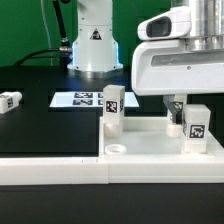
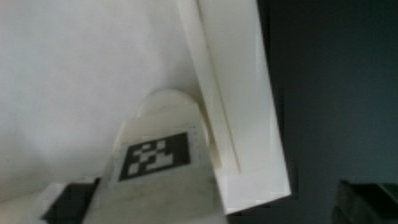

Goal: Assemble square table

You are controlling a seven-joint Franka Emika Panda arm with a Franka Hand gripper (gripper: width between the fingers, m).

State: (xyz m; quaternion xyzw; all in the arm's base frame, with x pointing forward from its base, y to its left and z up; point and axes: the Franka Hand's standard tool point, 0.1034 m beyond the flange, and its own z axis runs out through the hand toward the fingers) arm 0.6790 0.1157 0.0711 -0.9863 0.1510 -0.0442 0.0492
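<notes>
The square slab (image 1: 150, 148), smooth white plastic with a raised rim, lies at the lower centre-right of the exterior view, two tagged block legs (image 1: 112, 108) upright on it. A third leg (image 1: 196, 122) at the right is judged being screwed in; the pincer (image 1: 178, 112) is closing around it. Another leg (image 1: 10, 101) lies far left on the black tabletop (image 1: 40, 125).

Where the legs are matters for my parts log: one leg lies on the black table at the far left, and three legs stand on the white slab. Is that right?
Yes. The exterior view shows three legs standing on the slab: the left standing leg, the one the pincer is closing around and the right standing leg. The lying leg is at that view's far left, as you said.
</notes>
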